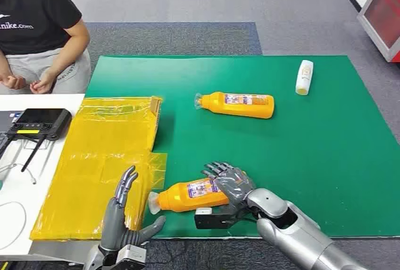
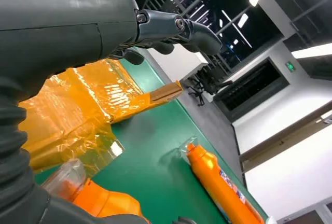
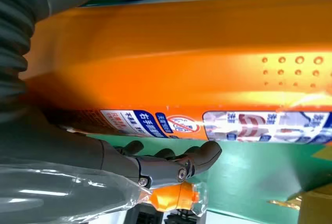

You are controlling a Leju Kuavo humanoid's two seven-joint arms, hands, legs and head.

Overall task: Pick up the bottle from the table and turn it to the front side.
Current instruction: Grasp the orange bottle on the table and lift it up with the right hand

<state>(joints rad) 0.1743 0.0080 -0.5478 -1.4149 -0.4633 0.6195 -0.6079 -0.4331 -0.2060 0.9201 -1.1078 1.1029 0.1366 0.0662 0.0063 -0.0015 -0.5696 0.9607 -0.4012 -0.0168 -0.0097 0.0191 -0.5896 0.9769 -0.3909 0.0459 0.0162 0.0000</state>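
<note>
Orange bottle [image 1: 193, 195] lying on its side at the near edge of the green mat [image 1: 302, 157], label up, clear-wrapped cap toward the left hand [image 1: 124, 220]. Right hand [image 1: 229, 185] laid over its base end, fingers nearly straight, reaching past the body's far side. Close right wrist view: fingers [image 3: 176, 168] alongside the label, thumb side hidden, so firm hold not certain. Left hand just beside the cap, fingers apart, holding nothing, over yellow plastic bag [image 1: 99, 157]. Second orange bottle [image 1: 237, 104] well beyond the right hand; left wrist view gives it [image 2: 223, 185] lying apart on the mat. Small white bottle [image 1: 304, 77] farther still.
</note>
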